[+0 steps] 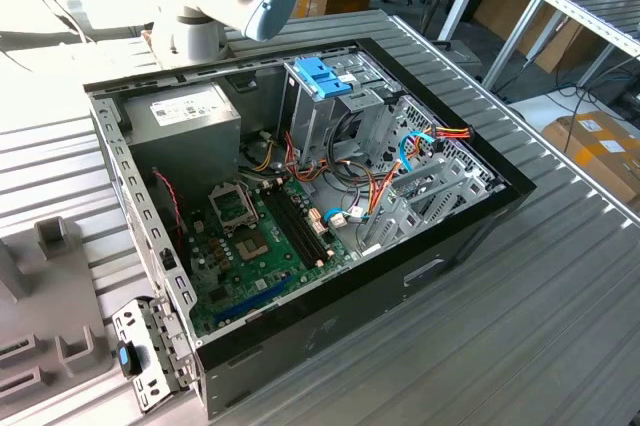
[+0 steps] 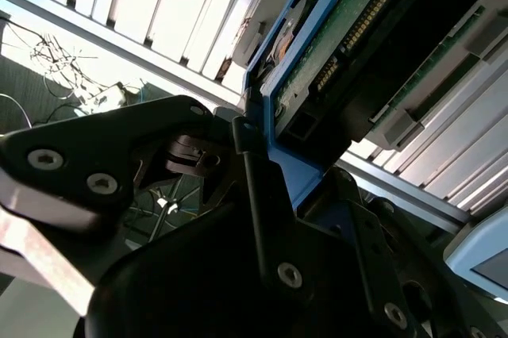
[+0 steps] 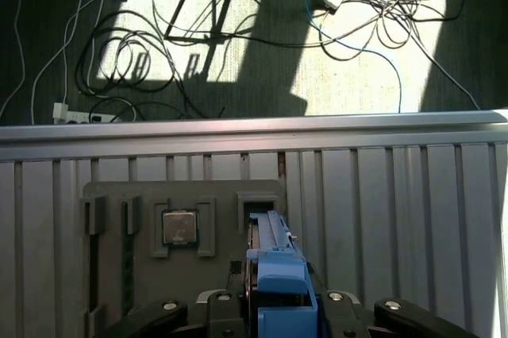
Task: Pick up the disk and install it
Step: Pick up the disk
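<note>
Claw [image 3: 278, 312] clamps disk [image 3: 272, 252] near chip [image 3: 179, 227] on grey tray [image 3: 143, 195]

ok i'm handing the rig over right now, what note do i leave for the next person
Pincer: shut on the disk, gripping its blue rails, in the first wrist view.
Disk: edge-on over the grey holder tray, at its slot; whether it has cleared the slot cannot be told.
Done: the grasp.
Left: the disk is not yet in the computer case.
</note>
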Motion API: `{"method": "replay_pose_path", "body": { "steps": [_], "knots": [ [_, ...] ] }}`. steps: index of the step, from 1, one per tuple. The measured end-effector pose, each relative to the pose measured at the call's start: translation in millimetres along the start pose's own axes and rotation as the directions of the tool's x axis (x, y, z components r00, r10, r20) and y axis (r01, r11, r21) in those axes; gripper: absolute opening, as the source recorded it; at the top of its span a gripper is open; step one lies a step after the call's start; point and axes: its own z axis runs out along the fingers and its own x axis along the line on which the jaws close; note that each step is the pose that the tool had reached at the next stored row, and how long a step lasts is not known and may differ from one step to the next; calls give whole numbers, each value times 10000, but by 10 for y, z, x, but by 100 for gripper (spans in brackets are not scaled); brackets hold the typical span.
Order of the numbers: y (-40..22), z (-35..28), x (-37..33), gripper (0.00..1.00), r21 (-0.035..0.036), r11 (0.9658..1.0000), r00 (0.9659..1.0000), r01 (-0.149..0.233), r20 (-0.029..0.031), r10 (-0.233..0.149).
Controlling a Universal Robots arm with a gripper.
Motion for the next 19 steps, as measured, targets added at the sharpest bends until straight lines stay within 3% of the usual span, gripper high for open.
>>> {"method": "replay_pose_path", "body": {
  "steps": [19],
  "knots": [
    [7, -121, -4, 37, 0, 10000, 10000, 0, 0, 0]
  ]
}}
